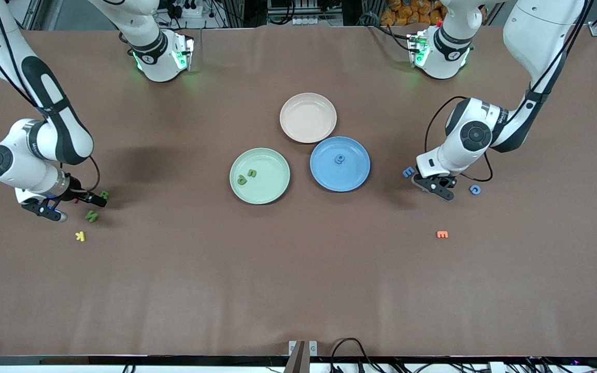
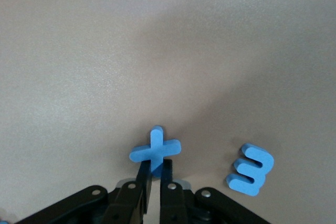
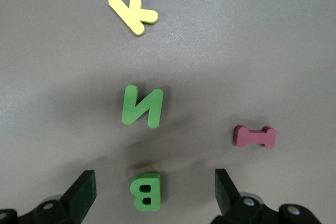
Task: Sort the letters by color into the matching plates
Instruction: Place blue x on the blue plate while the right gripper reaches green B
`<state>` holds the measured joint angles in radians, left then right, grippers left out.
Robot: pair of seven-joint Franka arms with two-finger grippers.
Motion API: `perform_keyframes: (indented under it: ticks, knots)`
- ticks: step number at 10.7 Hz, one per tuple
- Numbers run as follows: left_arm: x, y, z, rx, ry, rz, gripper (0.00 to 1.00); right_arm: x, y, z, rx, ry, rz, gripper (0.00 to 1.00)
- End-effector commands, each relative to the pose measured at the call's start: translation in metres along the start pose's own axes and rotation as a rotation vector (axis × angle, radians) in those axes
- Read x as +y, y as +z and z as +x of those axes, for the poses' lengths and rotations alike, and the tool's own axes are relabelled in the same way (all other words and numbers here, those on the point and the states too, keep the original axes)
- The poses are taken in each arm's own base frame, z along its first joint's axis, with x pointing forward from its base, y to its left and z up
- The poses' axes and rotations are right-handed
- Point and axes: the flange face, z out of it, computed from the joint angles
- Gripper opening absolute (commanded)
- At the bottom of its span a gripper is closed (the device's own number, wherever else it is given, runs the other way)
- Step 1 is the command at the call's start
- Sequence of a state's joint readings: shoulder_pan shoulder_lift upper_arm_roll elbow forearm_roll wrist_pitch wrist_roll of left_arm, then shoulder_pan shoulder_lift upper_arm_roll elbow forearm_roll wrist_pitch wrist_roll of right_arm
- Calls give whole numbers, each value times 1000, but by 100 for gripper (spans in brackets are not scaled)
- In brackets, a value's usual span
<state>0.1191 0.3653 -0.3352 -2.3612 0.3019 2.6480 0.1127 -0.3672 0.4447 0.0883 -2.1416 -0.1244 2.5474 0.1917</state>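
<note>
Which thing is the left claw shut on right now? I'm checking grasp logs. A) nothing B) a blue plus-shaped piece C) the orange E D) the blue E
B: in the left wrist view the left claw pinches the blue plus-shaped piece between its shut fingers, while the blue E lies untouched on the table beside it.

left gripper (image 2: 156, 182) | fingers (image 2: 143, 182) pinching blue X (image 2: 155, 150) | blue E (image 2: 251, 169) beside

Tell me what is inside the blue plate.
The blue plate holds one blue letter, lying near its middle. Nothing else shows on it, and neither arm covers any part of it.
</note>
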Motion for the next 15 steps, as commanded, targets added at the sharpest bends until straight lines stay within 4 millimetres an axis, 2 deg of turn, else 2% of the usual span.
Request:
perform_keyframes:
  ticks: [1,4,10,13,15]
  knots:
    - [0,-11,15,33,-9,6,0,1,9,-8,10,-10,6,100]
    - [13,-29,23,36,-25,6,0,0,14,-12,2,-1,10,100]
    - [96,-63,56,34,-81,-73,0,-2,26,-32,-4,-7,14,100]
    - [134,-61,61,27,-128,-85,0,-2,24,-32,4,-4,16,100]
    - [159,-63,62,25,-154,-82,0,-1,23,-34,7,-3,16,87]
